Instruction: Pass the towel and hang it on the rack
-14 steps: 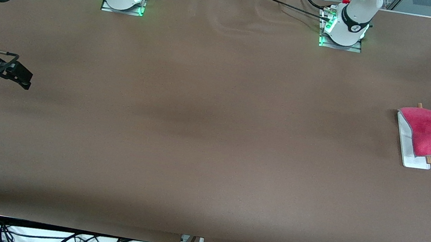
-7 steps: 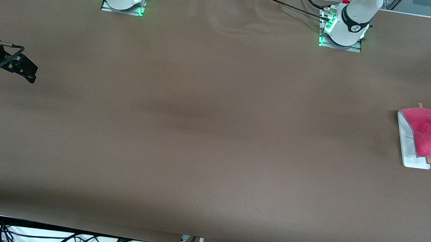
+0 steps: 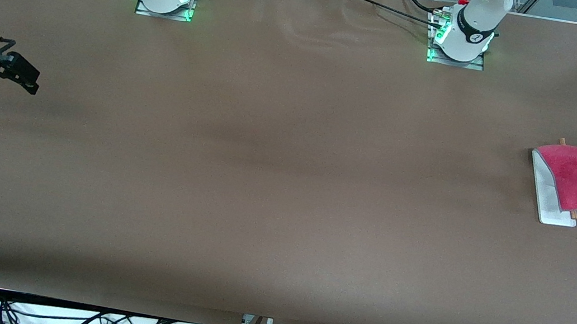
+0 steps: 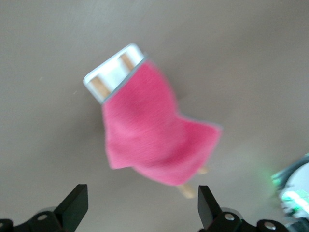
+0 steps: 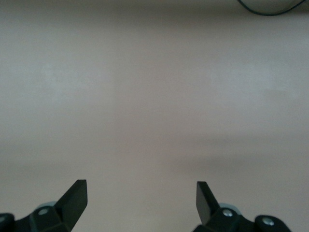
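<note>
Front view: towel (image 3: 574, 177) draped over rack (image 3: 548, 193) rods at the left arm's end. Left gripper (image 4: 140, 205) wide open, empty, just beside it. Right gripper (image 5: 140, 200) open, empty, waiting. You're essentially done.

pink-red towel (image 3: 574, 177), white-based rack (image 3: 548, 198), brown rods

Even soft light, blurred left wrist view.
</note>
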{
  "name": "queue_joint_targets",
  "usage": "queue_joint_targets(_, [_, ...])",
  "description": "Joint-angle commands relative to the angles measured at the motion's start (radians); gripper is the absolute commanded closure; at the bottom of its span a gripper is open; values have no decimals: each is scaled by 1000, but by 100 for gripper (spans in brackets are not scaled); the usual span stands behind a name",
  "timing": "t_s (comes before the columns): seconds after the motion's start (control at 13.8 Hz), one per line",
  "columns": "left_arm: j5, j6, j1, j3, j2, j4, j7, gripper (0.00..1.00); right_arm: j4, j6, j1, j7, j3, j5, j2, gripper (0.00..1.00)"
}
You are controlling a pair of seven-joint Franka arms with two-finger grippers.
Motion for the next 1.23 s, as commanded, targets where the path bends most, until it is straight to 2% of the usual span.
queue_joint_targets(0.0, [-19, -126, -3, -97, -44, 70, -172, 0, -37, -20, -52, -13, 38, 18, -34, 0])
queue_joint_targets(0.29, [-17, -180, -3, -306, -115, 71, -537, 0, -37, -52, -52, 1, 50, 39, -31, 0])
queue_joint_targets(0.44, [-19, -171, -5, -375, -146, 65, -687, 0, -35, -51, -52, 4, 50, 68, -26, 0])
queue_joint_targets(0.51, [-19, -157, -56, -368, -176, 52, -726, 0, -32, -51, -53, -3, 50, 73, -25, 0])
queue_joint_targets(0.65, [-24, -148, -187, -287, -219, 46, -777, 0, -29, -51, -53, -39, 49, 68, -25, 0])
queue_joint_targets(0.73, [-45, -112, -228, -264, -251, 11, -803, 0, -29, -51, -53, -52, 50, 65, -25, 0])
queue_joint_targets(0.94, [-134, 109, -334, -131, -429, -254, -904, 0, -28, -47, -53, -60, 49, 65, -23, 0])
queue_joint_targets(1.02, [-125, 149, -401, -76, -467, -309, -904, 0, -26, -44, -53, -62, 47, 64, -23, 0])
queue_joint_targets(1.16, [-125, 153, -447, -18, -488, -331, -901, 0, -19, -44, -53, -63, 47, 61, -16, 0])
